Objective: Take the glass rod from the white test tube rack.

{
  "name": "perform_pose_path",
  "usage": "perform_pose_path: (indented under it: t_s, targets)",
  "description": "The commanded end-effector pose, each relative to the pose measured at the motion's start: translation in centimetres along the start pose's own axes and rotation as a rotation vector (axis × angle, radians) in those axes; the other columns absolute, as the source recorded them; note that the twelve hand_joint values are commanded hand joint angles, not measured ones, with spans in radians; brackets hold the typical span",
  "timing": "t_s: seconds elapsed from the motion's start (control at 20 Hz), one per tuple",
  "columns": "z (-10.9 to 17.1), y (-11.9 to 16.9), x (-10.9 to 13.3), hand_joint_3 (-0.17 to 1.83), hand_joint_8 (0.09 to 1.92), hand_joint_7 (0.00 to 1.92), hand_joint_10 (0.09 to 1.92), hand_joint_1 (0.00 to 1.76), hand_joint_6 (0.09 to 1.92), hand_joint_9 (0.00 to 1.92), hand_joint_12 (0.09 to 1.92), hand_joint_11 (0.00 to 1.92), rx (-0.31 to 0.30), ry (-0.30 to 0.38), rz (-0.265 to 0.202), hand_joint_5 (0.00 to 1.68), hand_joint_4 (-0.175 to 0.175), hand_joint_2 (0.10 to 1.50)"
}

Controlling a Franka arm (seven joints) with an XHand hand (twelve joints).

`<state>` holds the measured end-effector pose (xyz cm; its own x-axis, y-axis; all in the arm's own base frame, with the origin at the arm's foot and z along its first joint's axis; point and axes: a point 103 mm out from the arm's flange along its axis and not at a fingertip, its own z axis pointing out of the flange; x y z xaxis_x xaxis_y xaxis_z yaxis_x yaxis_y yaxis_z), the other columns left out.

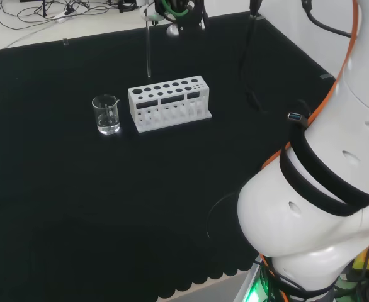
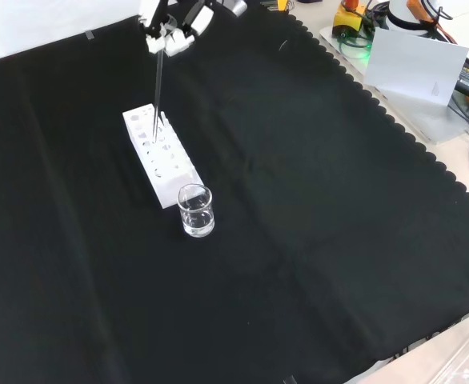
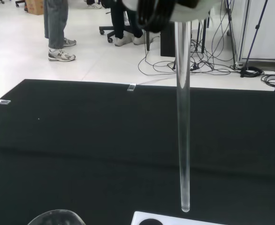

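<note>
Black cloth: robot hand [image 2: 173, 32] pinches glass rod [image 2: 158, 84] (hanging upright), above white rack [image 2: 161, 156].

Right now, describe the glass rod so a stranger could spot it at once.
Find the white test tube rack in the middle of the black cloth, with a small glass beaker beside it. Above the rack, the hand pinches the glass rod in its fingers. It is the only long, thin, clear stick, hanging upright, its tip clear of the rack.
</note>
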<state>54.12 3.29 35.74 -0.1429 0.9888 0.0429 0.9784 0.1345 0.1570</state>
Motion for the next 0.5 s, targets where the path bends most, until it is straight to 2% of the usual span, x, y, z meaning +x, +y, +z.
perform_pose_path:
  t_s: [0.05, 0.5]
  targets:
    - [-0.7, -1.4, 0.4, 0.42, 1.24, 1.07, 0.95, 1.30, 0.59, 1.58, 0.69, 1.60, -0.039, 0.057, -0.061, 1.10, -0.175, 0.87]
    - [-1.5, -2.5, 0.2, 0.41, 1.23, 1.08, 0.95, 1.30, 0.57, 1.58, 0.69, 1.60, -0.009, 0.051, -0.037, 1.10, -0.175, 0.88]
